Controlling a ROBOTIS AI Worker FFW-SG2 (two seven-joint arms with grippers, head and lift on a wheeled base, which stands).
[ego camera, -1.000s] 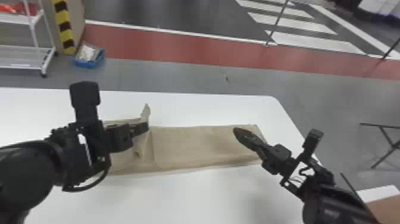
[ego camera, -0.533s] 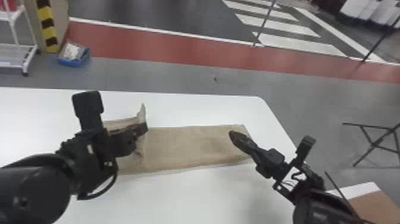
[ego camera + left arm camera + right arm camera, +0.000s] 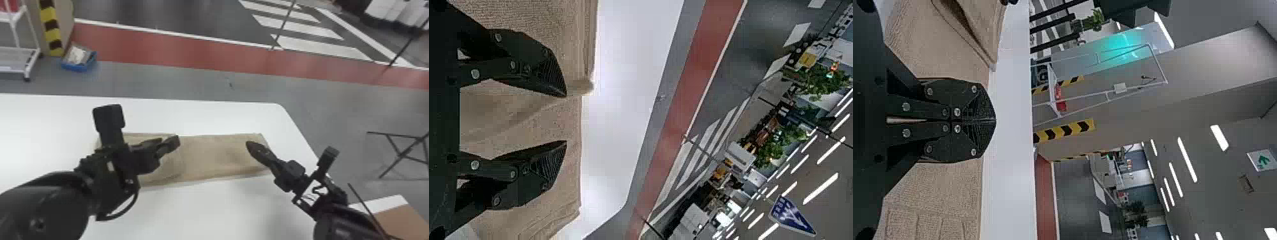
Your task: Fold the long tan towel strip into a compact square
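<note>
The white table (image 3: pixel 204 210) takes up most of the work area. Across it lies the tan towel (image 3: pixel 210 156), its long side running left to right, with a second layer on its left part, the edge coming in towards the middle. The left gripper (image 3: pixel 565 119) is over that doubled part, fingers parted with nothing pinched firmly between them. The right gripper (image 3: pixel 993 120) is closed, its two fingers pressed together, above the towel near the right end; whether it touches the cloth, I cannot tell. Smallest is a raised crease (image 3: pixel 579 86) by one of the left fingertips.

The first fold looks laid down – my guess is that it is being let go or tidied. Next the left gripper should lift clear without dragging the layer, then the right one should open, take the single-layer end and bring it leftwards – keeping the edges in line
</note>
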